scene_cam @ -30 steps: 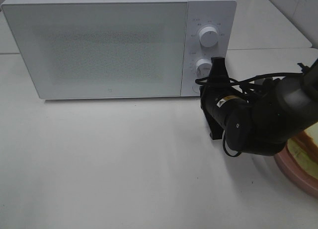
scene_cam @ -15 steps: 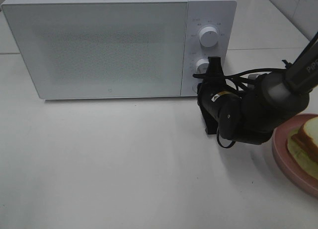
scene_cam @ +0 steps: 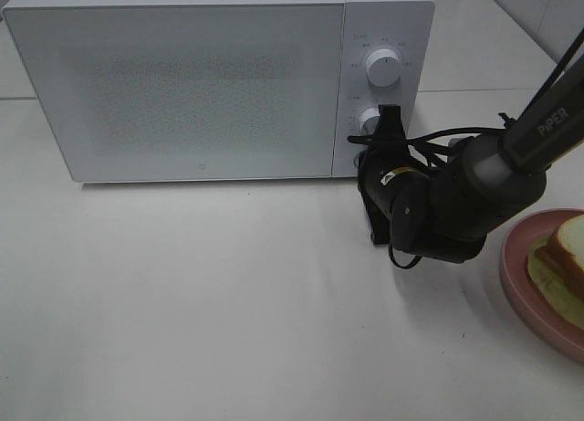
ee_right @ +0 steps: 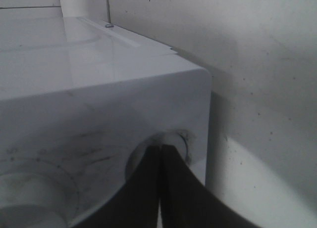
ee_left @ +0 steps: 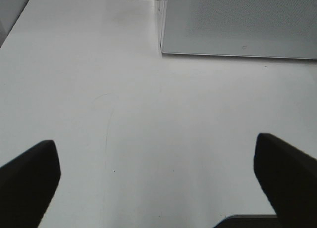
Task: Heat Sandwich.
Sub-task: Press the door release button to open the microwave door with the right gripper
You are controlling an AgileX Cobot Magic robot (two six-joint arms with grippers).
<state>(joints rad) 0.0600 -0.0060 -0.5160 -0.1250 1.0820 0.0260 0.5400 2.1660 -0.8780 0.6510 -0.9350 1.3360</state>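
Observation:
The sandwich (scene_cam: 568, 249), white bread with tan crust, lies on a round pink plate (scene_cam: 518, 279) at the table's right edge, partly cut off by the frame. A white microwave (scene_cam: 201, 83) stands at the back with its door closed. My right gripper (scene_cam: 390, 116) is shut and empty, pointing at the microwave's control panel. In the right wrist view its fingertips (ee_right: 160, 148) meet at a small round button (ee_right: 182, 138) near the panel's corner. My left gripper (ee_left: 158, 173) is open over bare table, its fingers (ee_left: 29, 171) wide apart.
The panel carries an upper knob (scene_cam: 382, 67) and a lower knob (scene_cam: 369, 121). The right arm's black body (scene_cam: 438, 206) and its cables hang between the microwave and the plate. White table (scene_cam: 201, 302) stretches in front of the microwave.
The right arm has shifted left and closer to the control panel, uncovering the sandwich and plate. Both grippers keep their states.

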